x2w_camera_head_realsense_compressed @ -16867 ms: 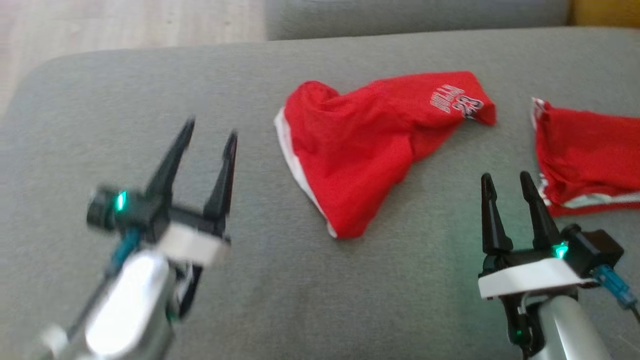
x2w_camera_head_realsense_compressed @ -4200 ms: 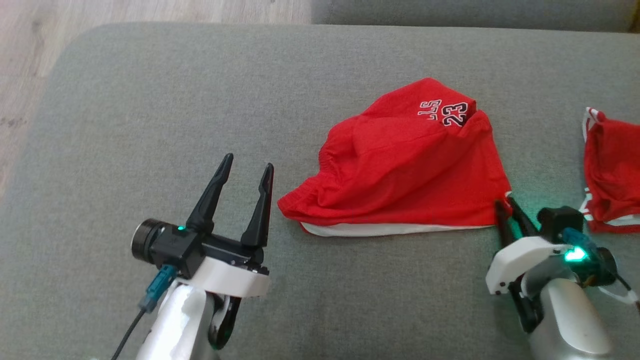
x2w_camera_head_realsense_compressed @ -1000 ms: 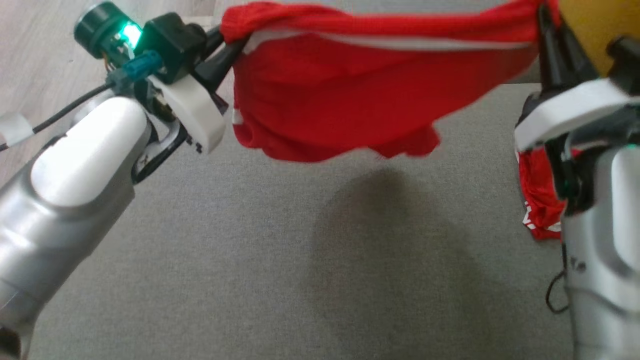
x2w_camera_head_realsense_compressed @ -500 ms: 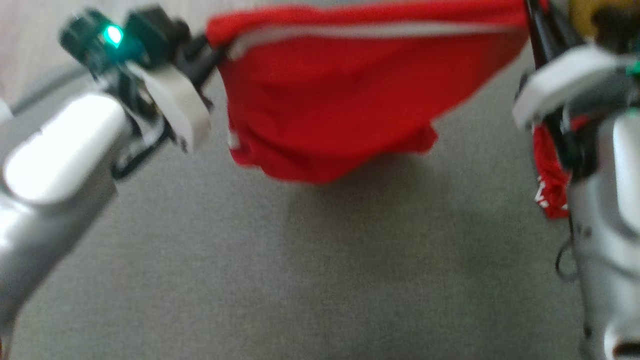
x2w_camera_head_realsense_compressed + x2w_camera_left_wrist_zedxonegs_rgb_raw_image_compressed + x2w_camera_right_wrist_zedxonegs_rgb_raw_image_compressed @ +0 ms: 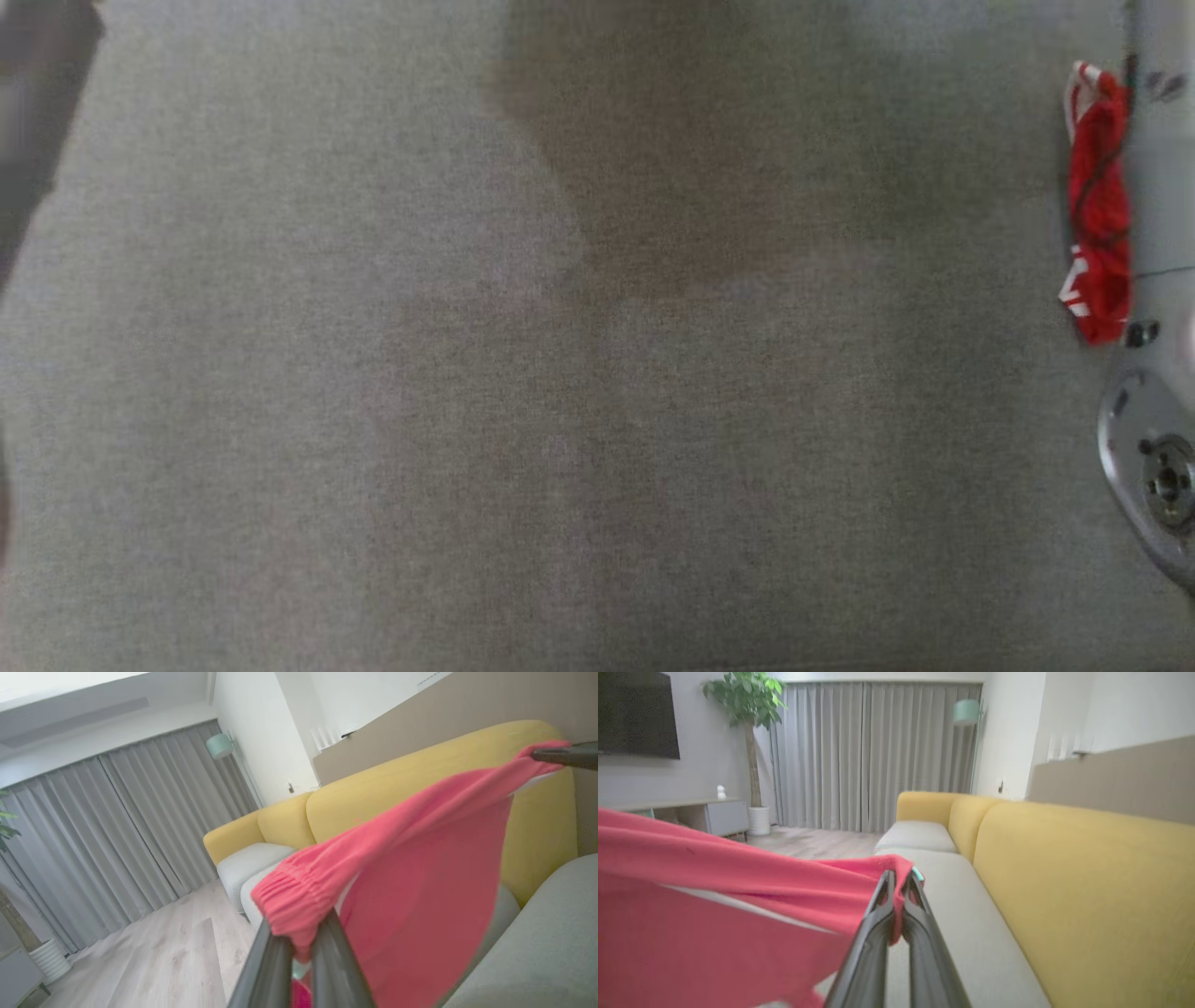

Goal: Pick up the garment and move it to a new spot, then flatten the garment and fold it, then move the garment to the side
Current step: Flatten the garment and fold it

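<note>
My left gripper (image 5: 299, 926) is clamped on the gathered waistband end of the red shorts (image 5: 420, 882), and my right gripper (image 5: 899, 877) is pinched tight on the opposite end. The shorts hang stretched between the two, up in the air over the grey sofa seat (image 5: 467, 420), in front of the yellow backrest (image 5: 1064, 882). A second red garment (image 5: 1100, 205) lies on the seat just beside my right arm (image 5: 1153, 467)
</note>
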Controlling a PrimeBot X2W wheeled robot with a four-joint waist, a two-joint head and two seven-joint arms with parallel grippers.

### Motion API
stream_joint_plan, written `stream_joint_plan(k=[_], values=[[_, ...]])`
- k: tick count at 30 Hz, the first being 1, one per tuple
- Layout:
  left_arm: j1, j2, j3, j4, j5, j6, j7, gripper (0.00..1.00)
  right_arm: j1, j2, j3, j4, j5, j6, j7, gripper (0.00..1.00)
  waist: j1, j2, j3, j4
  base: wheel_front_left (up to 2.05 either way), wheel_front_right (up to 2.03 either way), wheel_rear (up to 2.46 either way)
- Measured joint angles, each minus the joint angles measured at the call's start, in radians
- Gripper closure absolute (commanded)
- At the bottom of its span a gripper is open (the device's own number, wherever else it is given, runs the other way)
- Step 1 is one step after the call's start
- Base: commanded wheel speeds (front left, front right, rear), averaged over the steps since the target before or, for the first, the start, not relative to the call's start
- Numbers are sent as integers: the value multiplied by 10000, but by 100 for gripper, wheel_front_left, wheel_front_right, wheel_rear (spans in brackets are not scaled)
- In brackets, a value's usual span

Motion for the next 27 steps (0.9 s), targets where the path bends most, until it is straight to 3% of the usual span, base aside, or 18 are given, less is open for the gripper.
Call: stream_joint_plan(k=[7,13,20,27], values=[[768,-671,-598,924,134,-117,-598,100,453,111,-100,2332,-669,0,-589,100,-3,0,332,75,0,0,0],[2715,-679,-1962,784,84,-196,-625,100,1535,-150,391,3950,-771,0,-384,100,-4,0,94,134,0,0,0],[4383,-343,-3018,-65,-360,-196,-627,100,2423,-648,1570,4966,-69,0,61,100,-6,0,-656,187,0,0,0],[5740,-349,-3536,-593,-412,-171,-625,100,3687,-1093,2872,5181,1035,2,529,100,-7,0,-1690,253,0,0,0]])
